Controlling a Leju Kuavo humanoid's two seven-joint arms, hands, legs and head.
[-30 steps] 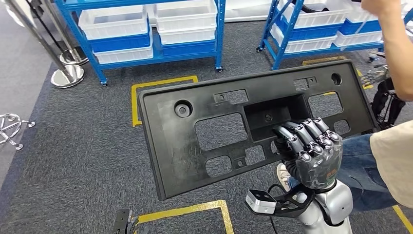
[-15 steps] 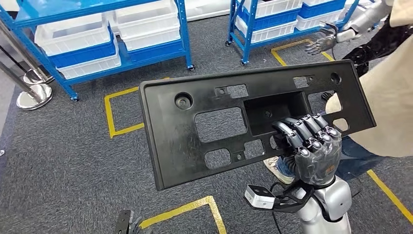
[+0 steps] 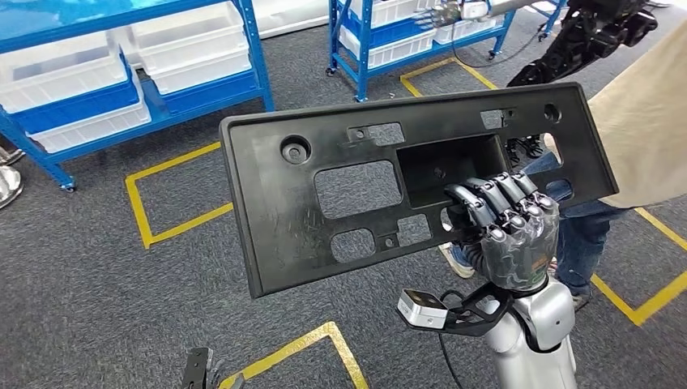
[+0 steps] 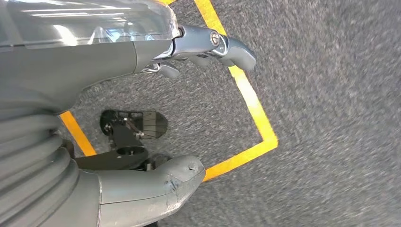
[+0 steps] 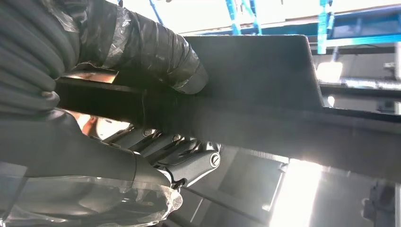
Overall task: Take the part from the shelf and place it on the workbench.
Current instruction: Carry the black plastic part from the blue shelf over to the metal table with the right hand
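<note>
Black moulded plastic formed the part: a long, flat panel with several rectangular cut-outs, 1 round boss near its left end and a deep rectangular recess right of centre. It was held in the air above the carpet, tilted, with its face toward the head camera and its right end higher than its left. The right hand gripped it near the lower edge, below the recess, with the dark fingers curled over the front face. In the right wrist view, the thumb pressed against one side of the panel edge and the fingers closed on the other.

The left hand hung low over the grey carpet and held nothing; its thumb and fingers stood well apart.

Yellow tape marked rectangles on the carpet. Blue shelf racks carrying white bins stood behind the part. A person in a beige top and blue jeans stood just beside the panel's right end. Another robot arm reached toward the rear rack.
</note>
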